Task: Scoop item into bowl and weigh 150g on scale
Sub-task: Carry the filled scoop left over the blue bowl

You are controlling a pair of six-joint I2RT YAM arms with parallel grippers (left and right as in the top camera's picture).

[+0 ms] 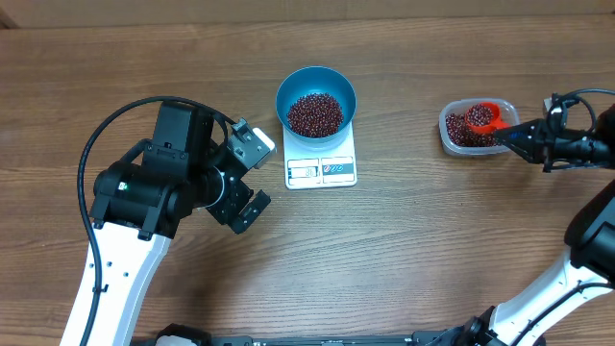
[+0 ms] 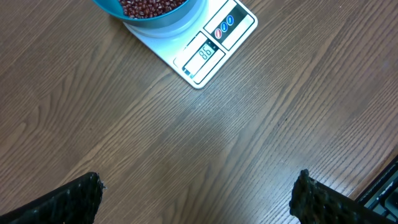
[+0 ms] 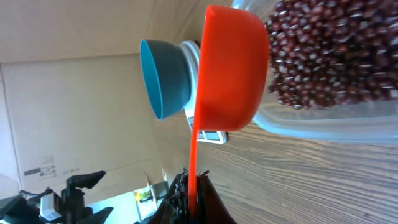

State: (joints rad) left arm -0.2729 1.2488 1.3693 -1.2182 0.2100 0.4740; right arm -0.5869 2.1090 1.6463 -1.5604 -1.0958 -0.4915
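Observation:
The blue bowl (image 1: 316, 99) stands on the white scale (image 1: 322, 171) and holds a heap of red-brown beans (image 1: 315, 113). In the left wrist view the scale's display (image 2: 205, 53) is lit below the bowl (image 2: 155, 18). My left gripper (image 1: 261, 178) hovers open over bare table just left of the scale, with nothing between its fingers (image 2: 74, 202). My right gripper (image 1: 514, 137) is shut on the handle of the orange scoop (image 1: 483, 116), whose cup is held above the clear container (image 1: 471, 130). Seen from the right wrist, the scoop (image 3: 230, 68) is clear of the beans (image 3: 329, 50) in the container.
The clear container (image 3: 323, 127) sits at the table's right, about a hand's width from the scale (image 3: 211, 135). A black cable (image 1: 106, 130) loops over the left arm. A cardboard wall runs along the table's far edge (image 1: 307, 8).

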